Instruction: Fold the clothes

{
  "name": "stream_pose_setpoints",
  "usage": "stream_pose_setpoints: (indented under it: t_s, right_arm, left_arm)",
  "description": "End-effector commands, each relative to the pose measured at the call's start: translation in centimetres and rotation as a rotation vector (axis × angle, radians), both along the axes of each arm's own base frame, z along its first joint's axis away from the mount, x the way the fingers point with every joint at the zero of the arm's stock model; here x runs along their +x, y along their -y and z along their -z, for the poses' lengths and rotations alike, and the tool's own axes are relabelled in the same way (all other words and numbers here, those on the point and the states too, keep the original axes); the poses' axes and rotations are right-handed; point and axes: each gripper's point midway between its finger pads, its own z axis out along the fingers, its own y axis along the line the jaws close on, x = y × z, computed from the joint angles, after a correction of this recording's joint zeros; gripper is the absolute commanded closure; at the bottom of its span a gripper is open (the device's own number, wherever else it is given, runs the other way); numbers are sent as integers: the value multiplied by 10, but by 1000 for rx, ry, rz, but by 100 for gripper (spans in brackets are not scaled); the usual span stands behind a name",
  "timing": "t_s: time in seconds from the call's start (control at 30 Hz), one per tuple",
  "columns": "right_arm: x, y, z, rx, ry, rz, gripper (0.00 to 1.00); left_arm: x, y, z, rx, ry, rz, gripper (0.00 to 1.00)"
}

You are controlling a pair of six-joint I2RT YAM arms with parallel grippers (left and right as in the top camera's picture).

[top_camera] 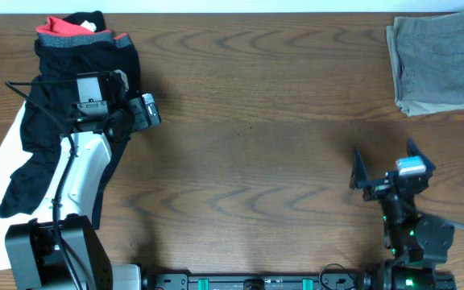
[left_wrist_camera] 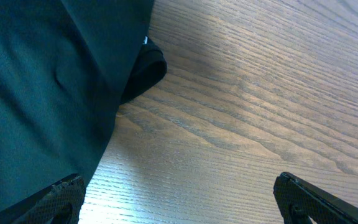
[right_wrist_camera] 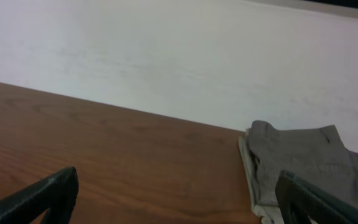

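Right end effector [top_camera: 387, 165] near edge, jaws wide open, empty, above brown wood-grain tabletop [top_camera: 256, 121]. Left end effector [top_camera: 141, 111] open, empty, just beside crumpled black garment [top_camera: 32, 153] at left; its red-and-grey waistband [top_camera: 63, 31] lies farthest. 1 folded grey-beige shorts [top_camera: 437, 60] in far right corner.

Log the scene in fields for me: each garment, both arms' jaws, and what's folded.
black garment: unfolded, crumpled, left end of table, red-and-grey band at far side
folded garment: grey-beige, far right corner
left gripper: jaws open, empty, at black garment's edge
right gripper: jaws open, empty, over bare table
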Motion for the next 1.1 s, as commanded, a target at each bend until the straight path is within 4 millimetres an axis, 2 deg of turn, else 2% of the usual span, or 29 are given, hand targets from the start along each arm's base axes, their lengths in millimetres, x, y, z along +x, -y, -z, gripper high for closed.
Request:
stream_pose_setpoints:
  t_s: [0.0,0.23,0.6,0.77,1.07]
  right_arm:
    - [-6,-1,8,-13,32,-8,1]
    - [-10,-1,26,-15,45,-7,1]
    - [-13,-1,57,5,-76,-2,1]
    - [-12,9,58,108,-91,56,1]
    - [-12,12,58,34,-84,74,1]
  left_arm:
    - [4,-1,-1,2,4,-2,2]
    - [4,-1,-1,2,4,-2,2]
    - [4,-1,-1,2,4,-2,2]
    - [4,-1,-1,2,4,-2,2]
    - [4,-1,-1,2,4,-2,2]
